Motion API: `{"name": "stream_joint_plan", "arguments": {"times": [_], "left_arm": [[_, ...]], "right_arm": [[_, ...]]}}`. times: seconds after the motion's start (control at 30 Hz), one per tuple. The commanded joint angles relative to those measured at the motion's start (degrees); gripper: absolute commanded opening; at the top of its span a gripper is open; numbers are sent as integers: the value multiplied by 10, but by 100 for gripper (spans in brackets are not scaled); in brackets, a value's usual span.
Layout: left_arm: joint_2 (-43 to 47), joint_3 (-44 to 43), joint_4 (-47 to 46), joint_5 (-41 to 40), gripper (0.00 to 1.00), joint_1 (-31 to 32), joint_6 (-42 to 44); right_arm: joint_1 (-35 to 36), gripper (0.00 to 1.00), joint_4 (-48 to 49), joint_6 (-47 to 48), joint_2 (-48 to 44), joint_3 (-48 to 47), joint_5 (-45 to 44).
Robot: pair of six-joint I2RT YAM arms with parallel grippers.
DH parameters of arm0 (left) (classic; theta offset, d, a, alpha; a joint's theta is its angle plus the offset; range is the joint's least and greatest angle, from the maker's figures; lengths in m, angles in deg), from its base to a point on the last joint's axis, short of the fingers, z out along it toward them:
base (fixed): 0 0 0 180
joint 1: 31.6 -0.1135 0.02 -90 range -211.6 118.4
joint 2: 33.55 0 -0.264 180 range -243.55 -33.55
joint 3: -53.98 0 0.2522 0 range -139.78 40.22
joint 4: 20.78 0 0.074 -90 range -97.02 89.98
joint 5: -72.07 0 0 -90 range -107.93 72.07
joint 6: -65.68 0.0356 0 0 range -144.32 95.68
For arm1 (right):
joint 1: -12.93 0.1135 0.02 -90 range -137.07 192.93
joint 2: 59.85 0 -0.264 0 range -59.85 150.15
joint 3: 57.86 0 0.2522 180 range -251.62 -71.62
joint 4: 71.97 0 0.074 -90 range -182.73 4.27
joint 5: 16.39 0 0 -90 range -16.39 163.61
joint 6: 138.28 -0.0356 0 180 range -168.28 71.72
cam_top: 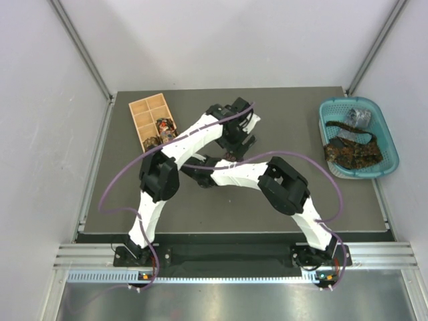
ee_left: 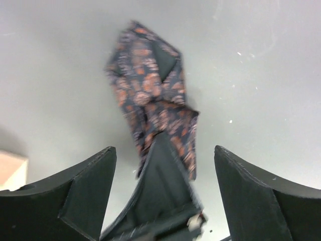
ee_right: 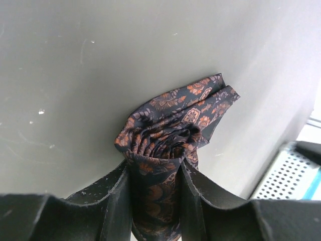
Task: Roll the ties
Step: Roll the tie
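Counter (cam_top: 200, 207), centre: one orange-patterned tie (ee_right: 170, 125), part-rolled, lies on the surface where both tools meet. The right tool (ee_right: 156, 168) is clamped narrow on the near end of the coil, and folds bulge above its fingers. The left tool (ee_left: 163, 150) stands wide, with its jaws either side of the tie's loose folded end and no grip on it.

Handling, as judged: the fabric is light, soft and slippery, with no stiffness. An unheld coil is likely to spring loose. Take hold across the flat sides of the coil, not by the tail.

Far left corner: one wooden box (cam_top: 142, 115) holds three visible coils (cam_top: 165, 126), partly hidden by the left arm.

Far right corner: one teal basket (cam_top: 323, 119) contains unrolled ties (cam_top: 351, 152). There are at least two; the exact count is unclear.
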Motion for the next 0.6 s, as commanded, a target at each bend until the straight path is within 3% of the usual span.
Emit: {"name": "stream_joint_plan", "arguments": {"times": [0.0,0.17,0.3,0.57], "left_arm": [[87,-18,-25,-41,85,-31,-41],[196,92,-122,-42,99,-117,-99],[311,200,-209,-29,99,-198,-172],[410,280,-235,-154,99,-288,-270]], "right_arm": [[-23,0,-22,-15,-34,21,111],[-42,0,21,-18,-76,54,160],[-61,0,60,-36,-102,81,205],[-127,1,94,-97,-143,122,327]]}}
